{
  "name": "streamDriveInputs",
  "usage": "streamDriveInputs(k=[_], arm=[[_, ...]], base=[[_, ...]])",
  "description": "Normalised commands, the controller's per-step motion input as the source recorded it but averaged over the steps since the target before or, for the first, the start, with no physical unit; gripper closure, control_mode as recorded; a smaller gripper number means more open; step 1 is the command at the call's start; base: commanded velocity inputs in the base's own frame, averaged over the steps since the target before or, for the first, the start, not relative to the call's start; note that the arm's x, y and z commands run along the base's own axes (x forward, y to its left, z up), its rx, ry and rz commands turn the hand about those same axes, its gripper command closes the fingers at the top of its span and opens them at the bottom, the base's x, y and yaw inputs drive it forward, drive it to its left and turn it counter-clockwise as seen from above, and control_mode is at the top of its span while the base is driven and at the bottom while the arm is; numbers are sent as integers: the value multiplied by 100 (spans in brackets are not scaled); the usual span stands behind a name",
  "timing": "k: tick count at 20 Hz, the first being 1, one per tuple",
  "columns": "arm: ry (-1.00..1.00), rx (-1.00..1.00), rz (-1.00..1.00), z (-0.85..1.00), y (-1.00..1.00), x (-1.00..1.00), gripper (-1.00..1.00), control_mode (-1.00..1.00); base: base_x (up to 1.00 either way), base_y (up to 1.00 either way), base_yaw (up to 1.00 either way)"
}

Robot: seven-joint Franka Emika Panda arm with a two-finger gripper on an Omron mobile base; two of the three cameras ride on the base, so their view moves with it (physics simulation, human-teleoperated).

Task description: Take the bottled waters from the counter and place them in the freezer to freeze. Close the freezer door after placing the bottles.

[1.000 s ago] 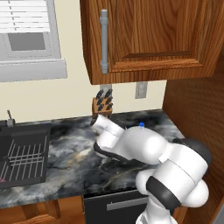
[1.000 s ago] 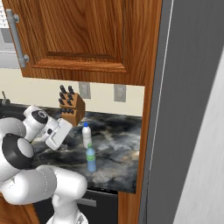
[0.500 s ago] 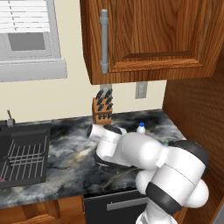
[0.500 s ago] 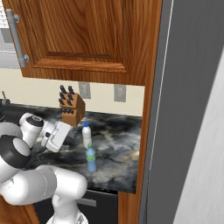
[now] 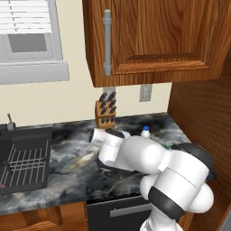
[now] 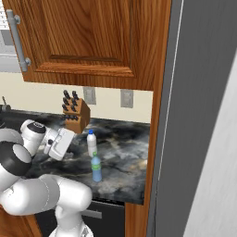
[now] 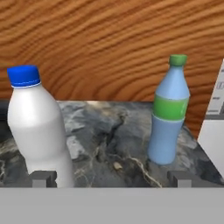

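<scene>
Two bottled waters stand upright on the dark marble counter (image 6: 120, 157). One is a white bottle with a blue cap (image 6: 92, 142) (image 7: 37, 131) (image 5: 145, 131). The other is a blue-green bottle with a green cap (image 6: 96, 167) (image 7: 168, 118). My gripper (image 7: 111, 179) (image 6: 69, 139) is open and holds nothing. It hovers low over the counter, just left of the bottles and apart from both. In the hand view the white bottle stands ahead of the left fingertip (image 7: 43, 178) and the blue-green one ahead of the right. The freezer's grey side (image 6: 194, 115) rises at the counter's right end.
A wooden knife block (image 5: 105, 113) (image 6: 76, 115) stands at the back wall behind the bottles. A black sink with a wire rack (image 5: 22, 158) lies to the left. Wooden cabinets (image 5: 153, 36) hang overhead, and a wooden panel (image 5: 198, 117) closes the counter's right end.
The arm has folded lower and the hand has stayed about as far from the bottles. Both bottles stand where they were and the jaws stay open.
</scene>
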Motion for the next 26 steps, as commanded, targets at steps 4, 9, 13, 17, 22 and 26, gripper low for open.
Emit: streamDriveInputs(k=[4,9,13,17,22,26], arm=[[0,-8,0,12,0,3,-100,-100],[0,-10,0,11,0,4,-100,-100],[1,-12,0,19,0,14,-100,-100],[6,-12,0,16,0,22,-100,-100],[8,-9,0,10,0,25,-100,-100],[6,-3,0,0,0,9,-100,-100]], base=[[0,0,0],[0,0,0],[0,0,0],[0,0,0],[0,0,0],[0,0,0]])
